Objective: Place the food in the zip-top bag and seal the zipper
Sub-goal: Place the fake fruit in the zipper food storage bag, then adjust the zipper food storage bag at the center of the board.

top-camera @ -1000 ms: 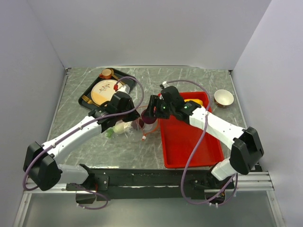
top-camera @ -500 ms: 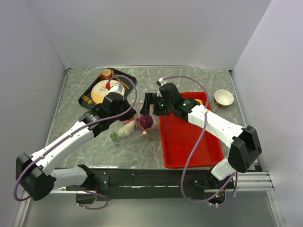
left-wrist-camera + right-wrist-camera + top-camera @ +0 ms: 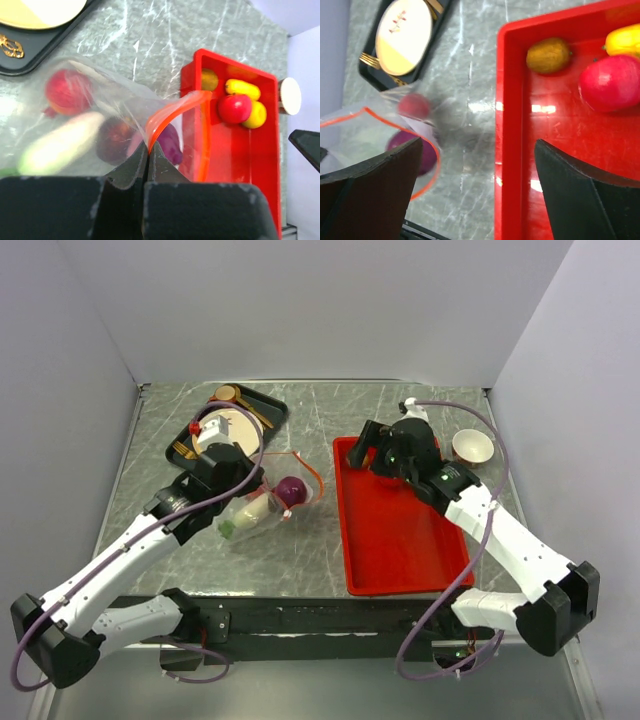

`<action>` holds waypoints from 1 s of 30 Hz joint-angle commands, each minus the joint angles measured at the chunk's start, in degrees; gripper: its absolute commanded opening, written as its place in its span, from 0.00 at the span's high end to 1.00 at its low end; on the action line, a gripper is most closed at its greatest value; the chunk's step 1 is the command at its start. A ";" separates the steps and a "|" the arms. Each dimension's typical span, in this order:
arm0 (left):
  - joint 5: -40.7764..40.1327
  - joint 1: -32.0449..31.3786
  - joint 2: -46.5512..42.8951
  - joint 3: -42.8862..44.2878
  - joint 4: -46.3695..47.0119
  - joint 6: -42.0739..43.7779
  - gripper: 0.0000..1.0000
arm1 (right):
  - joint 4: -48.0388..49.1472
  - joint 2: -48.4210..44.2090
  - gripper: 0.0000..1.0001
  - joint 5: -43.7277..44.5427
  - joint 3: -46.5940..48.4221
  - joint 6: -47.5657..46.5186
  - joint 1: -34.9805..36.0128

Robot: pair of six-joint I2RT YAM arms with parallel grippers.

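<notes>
Since half a second ago, the right gripper has left the bag mouth at the centre of the overhead view. It has swung to the upper right, over the far end of the red tray. The purple piece it was holding there now lies inside the zip-top bag, left of centre on the table. The left arm has also drawn the bag slightly up and to the left.

The right gripper's own camera shows its fingers spread wide with nothing between them. Below it, in the upper right of that view, wait an olive-brown piece, a red fruit and a yellow piece. The left wrist view shows a second yellow piece beside the red one.

The left gripper is clamped on the zipper, pinching the orange-red strip and lifting it so the mouth gapes toward the tray. Through the clear plastic show a red piece, a pale piece with a green tip and dark maroon and purple shapes near the mouth.

The task looks partly done: one more item is bagged, at least four remain in the tray, and the zipper is unsealed. The likely next step is picking another tray piece.
</notes>
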 commanded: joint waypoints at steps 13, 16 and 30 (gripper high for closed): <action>3.35 0.16 3.44 0.49 1.65 -1.64 0.99 | 5.51 14.20 0.33 -16.65 -0.82 2.86 5.63; 3.53 0.16 2.74 -0.04 1.82 -1.64 0.99 | 7.61 16.05 0.35 -19.55 -1.79 3.03 5.63; 1.25 0.16 1.07 -0.48 -0.10 -1.73 0.99 | 10.60 21.87 0.97 -25.00 5.31 3.30 6.24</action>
